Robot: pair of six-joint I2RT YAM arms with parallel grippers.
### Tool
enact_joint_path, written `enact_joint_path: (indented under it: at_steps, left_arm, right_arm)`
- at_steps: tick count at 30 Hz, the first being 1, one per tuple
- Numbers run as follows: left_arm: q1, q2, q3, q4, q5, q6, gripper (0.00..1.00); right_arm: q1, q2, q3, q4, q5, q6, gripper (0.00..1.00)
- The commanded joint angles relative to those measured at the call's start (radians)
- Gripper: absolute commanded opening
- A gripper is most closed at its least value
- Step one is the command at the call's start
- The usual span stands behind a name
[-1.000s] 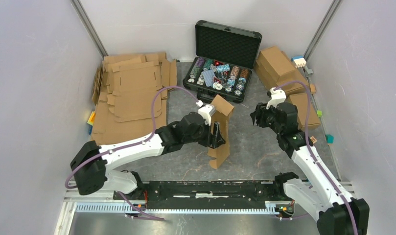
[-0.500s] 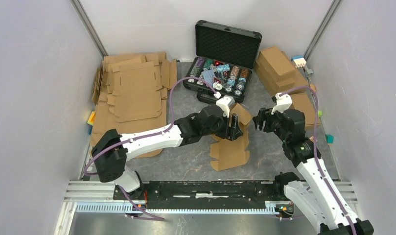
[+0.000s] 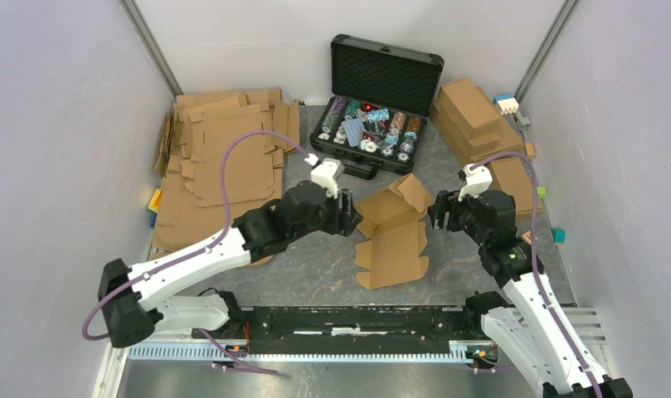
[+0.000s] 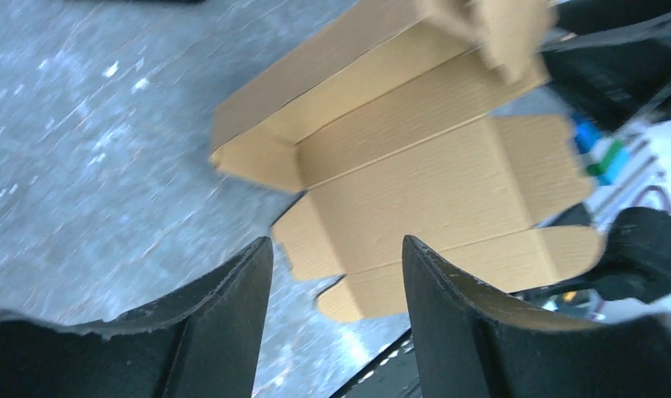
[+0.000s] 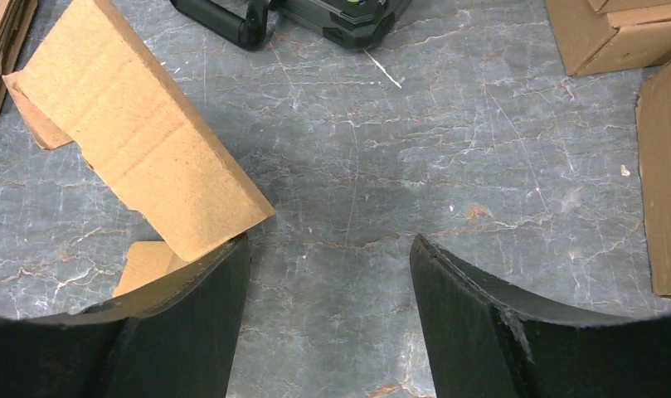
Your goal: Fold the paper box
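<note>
Near edge at 6 o'clock: black rail (image 3: pixel 348 319) with both arm bases on it. The left arm reaches in from 7 o'clock, and the left gripper (image 3: pixel 347 219) sits about table centre with jaws spread wide and nothing pinched. In the left wrist view the cardboard shows past its fingers (image 4: pixel 224 315), not between them. The paper box (image 3: pixel 391 240) lies on the grey marbled table (image 3: pixel 315 274) just right of centre, at 3 o'clock of the left gripper and close beside it; touching or not, cannot tell. The box is only partly folded: the near panel with its tabs lies flat on the table, while the far part is raised, with a side wall up and loose flaps tilted. The right arm comes in from 5 o'clock, and the right gripper (image 3: pixel 437 214) is at 3 o'clock of the box, jaws also spread, with bare table in the gap. In the right wrist view the corner of a raised flap sits just beside one finger (image 5: pixel 182 332); contact cannot be told. Farther back, a pile of flat cardboard sheets (image 3: pixel 224 157) lies at 10 o'clock, well apart from the box. An open black case (image 3: pixel 387 79) with chips in its tray is at 12 o'clock. Stacked closed brown boxes (image 3: pixel 473 116) sit at 1 to 2 o'clock against the right wall. A small teal block (image 3: pixel 558 235) lies at 3 o'clock by that wall.
</note>
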Motion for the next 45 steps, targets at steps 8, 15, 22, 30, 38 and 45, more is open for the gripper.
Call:
enact_joint_path:
  at_steps: [8, 15, 22, 30, 38, 45]
  left_arm:
    - [0.03, 0.029, -0.381, 0.417, -0.147, -0.18, 0.71]
    - [0.031, 0.182, -0.428, 0.685, -0.235, -0.222, 0.67]
    - [0.036, 0.34, -0.361, 0.724, -0.258, -0.323, 0.62]
    - [0.074, 0.464, -0.344, 0.826, -0.217, -0.433, 0.58]
    - [0.092, 0.562, -0.309, 0.923, -0.154, -0.456, 0.5]
    - [0.106, 0.564, -0.296, 0.928, -0.145, -0.427, 0.02]
  right_arm:
    - [0.0, -0.003, -0.003, 0.028, -0.024, 0.0, 0.76]
    - [0.0, -0.005, -0.005, 0.027, -0.024, -0.001, 0.76]
    - [-0.001, -0.004, 0.006, 0.025, -0.022, -0.003, 0.76]
    - [-0.001, -0.019, 0.007, 0.025, -0.02, -0.003, 0.76]
    - [0.0, -0.024, 0.007, 0.016, -0.015, -0.008, 0.76]
    - [0.0, -0.04, 0.008, 0.017, -0.01, -0.004, 0.75]
